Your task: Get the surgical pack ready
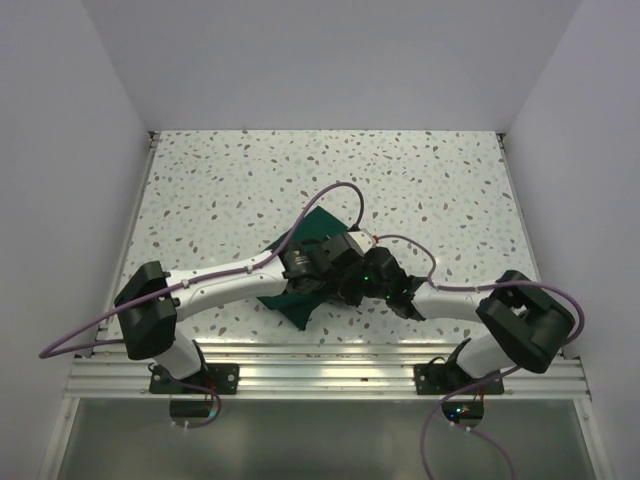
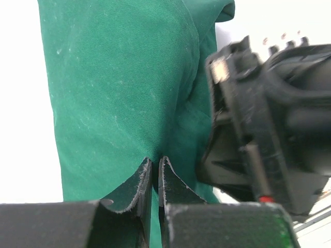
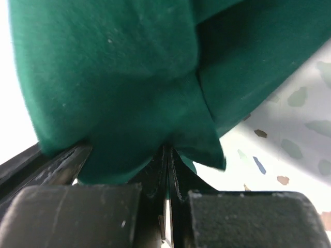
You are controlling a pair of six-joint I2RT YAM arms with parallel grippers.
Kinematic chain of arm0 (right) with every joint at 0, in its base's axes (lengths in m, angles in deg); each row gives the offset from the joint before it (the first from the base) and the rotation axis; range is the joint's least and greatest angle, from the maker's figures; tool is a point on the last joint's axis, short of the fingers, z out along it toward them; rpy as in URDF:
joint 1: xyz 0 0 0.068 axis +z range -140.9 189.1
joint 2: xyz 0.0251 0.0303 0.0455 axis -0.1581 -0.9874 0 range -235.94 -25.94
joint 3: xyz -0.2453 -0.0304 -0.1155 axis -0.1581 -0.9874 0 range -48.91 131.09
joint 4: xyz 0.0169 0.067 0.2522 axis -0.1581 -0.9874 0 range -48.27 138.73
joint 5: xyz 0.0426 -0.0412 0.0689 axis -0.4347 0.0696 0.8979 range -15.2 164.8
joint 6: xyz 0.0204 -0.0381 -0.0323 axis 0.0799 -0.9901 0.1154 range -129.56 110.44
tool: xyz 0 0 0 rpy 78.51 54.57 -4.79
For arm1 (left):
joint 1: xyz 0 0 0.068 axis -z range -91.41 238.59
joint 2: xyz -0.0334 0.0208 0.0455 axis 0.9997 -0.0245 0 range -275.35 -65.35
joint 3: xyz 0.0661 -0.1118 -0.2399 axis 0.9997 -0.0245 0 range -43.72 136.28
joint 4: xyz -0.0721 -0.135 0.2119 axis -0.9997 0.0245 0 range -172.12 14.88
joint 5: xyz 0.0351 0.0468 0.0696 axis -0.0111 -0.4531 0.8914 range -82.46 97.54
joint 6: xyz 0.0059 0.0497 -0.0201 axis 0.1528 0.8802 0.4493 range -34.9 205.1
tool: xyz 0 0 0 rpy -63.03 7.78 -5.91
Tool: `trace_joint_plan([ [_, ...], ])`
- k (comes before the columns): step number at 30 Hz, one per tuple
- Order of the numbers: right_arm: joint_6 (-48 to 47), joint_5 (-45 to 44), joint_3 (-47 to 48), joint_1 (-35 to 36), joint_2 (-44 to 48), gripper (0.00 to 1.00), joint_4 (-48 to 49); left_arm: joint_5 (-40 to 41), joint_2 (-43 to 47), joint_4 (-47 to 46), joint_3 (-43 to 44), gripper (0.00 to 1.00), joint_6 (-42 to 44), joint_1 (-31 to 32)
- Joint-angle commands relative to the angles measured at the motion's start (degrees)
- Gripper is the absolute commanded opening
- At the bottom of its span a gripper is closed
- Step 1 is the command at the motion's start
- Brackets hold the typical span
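Note:
The surgical pack (image 1: pixel 312 230) is a dark green folded fabric bundle at the middle of the speckled table, largely covered by both wrists. My left gripper (image 1: pixel 322 262) is shut on a pinch of its green fabric (image 2: pixel 119 88); the jaws (image 2: pixel 154 164) are closed on the cloth. My right gripper (image 1: pixel 352 272) is shut on a fold of the same drape (image 3: pixel 129 77), with the cloth pinched between the fingertips (image 3: pixel 167 151). The two grippers sit side by side over the bundle, and the right wrist (image 2: pixel 274 119) shows close by in the left wrist view. Tray and instruments are hidden.
The speckled white table (image 1: pixel 250 180) lies between white walls on the left, right and back. An aluminium rail (image 1: pixel 330 375) runs along the near edge at the arm bases. Purple cables (image 1: pixel 340 195) loop above the bundle.

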State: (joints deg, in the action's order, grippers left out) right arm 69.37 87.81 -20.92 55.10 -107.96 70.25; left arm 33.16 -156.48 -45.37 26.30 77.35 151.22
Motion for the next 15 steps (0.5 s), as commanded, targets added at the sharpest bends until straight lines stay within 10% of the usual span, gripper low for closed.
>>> trace_joint_plan([
  [1, 0.7, -0.1, 2.9, 1.8, -2.8, 0.00, 6.7, -0.9, 0.0, -4.0, 3.4, 0.00, -0.7, -0.1],
  [15, 2.4, -3.7, 2.2, 2.6, -9.2, 0.00, 19.6, -2.3, 0.2, -3.2, 4.1, 0.00, -2.0, 0.0],
])
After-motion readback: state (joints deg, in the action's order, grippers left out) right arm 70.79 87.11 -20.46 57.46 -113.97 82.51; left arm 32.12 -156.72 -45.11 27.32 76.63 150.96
